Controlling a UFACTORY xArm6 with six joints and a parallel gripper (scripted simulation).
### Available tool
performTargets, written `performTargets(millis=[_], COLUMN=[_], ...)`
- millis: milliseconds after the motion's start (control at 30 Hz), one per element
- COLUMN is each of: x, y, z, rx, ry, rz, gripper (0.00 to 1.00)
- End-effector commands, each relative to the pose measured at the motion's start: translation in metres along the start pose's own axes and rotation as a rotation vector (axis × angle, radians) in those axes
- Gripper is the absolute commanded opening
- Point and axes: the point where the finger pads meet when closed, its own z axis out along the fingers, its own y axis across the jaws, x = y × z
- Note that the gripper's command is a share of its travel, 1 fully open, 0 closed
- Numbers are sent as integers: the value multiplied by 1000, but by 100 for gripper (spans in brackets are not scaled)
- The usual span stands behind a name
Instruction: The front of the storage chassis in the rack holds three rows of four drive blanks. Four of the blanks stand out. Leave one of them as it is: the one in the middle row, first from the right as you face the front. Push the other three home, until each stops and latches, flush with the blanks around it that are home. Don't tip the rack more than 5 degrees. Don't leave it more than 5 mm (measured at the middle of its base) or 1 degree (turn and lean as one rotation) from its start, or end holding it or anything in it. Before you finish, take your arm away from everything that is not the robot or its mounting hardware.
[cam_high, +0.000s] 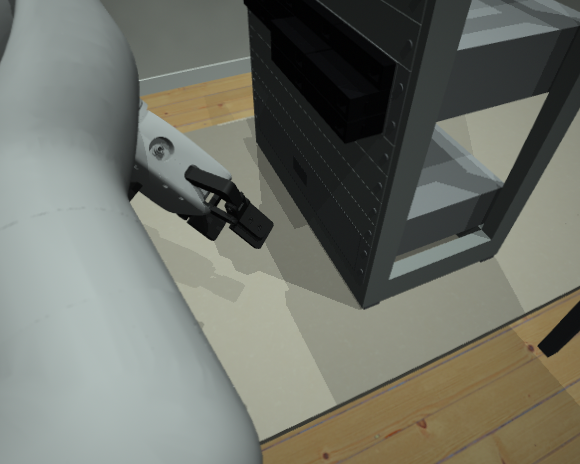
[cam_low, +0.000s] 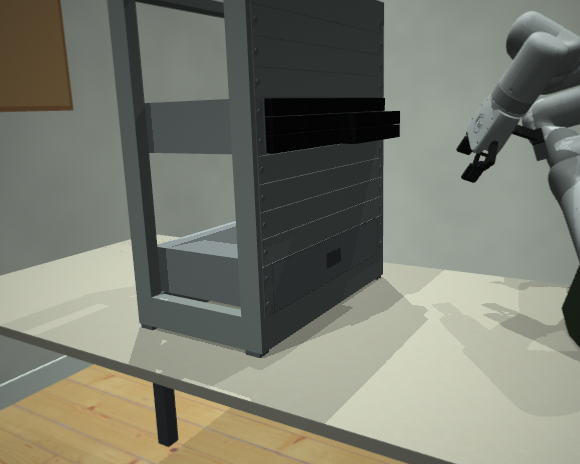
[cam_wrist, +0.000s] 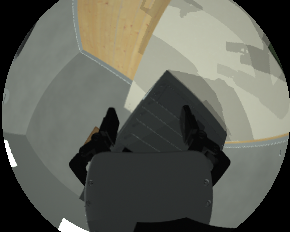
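The dark grey rack (cam_high: 415, 150) (cam_low: 245, 200) stands on the table, and its front also shows in the wrist view (cam_wrist: 159, 105). The black storage chassis (cam_high: 310, 55) (cam_low: 310, 125) sits high in the rack's front. Some of its blanks (cam_high: 360, 110) (cam_low: 385, 125) stand out from the others, toward the side nearest my arm; I cannot tell the single blanks apart. My gripper (cam_high: 247, 230) (cam_low: 469, 161) (cam_wrist: 148, 114) is open and empty. It hangs in the air in front of the rack's face, well clear of it and a little lower than the chassis.
The pale table (cam_high: 310, 350) (cam_low: 400, 350) ends at an edge near the rack's base, with wooden floor (cam_high: 425, 425) (cam_low: 75, 420) beyond. My own arm link (cam_high: 75, 250) fills the left of the top view. A grey wall stands behind.
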Motion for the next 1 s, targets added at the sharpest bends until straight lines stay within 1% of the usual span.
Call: performTargets(millis=[0, 33, 67, 233, 533, 600, 800, 967], x=[-12, -12, -15, -28, -45, -45, -51, -54], y=[6, 6, 8, 17, 36, 36, 48, 57], z=[-11, -11, -15, -34, -67, -67, -88, -103], rx=[53, 53, 70, 160, 330, 330, 442, 527], ry=[-86, -86, -110, -224, -402, -402, -498, -562], rz=[-84, -84, -108, -223, -405, -405, -507, -576], gripper=[100, 100, 100, 100, 100, 100, 100, 100])
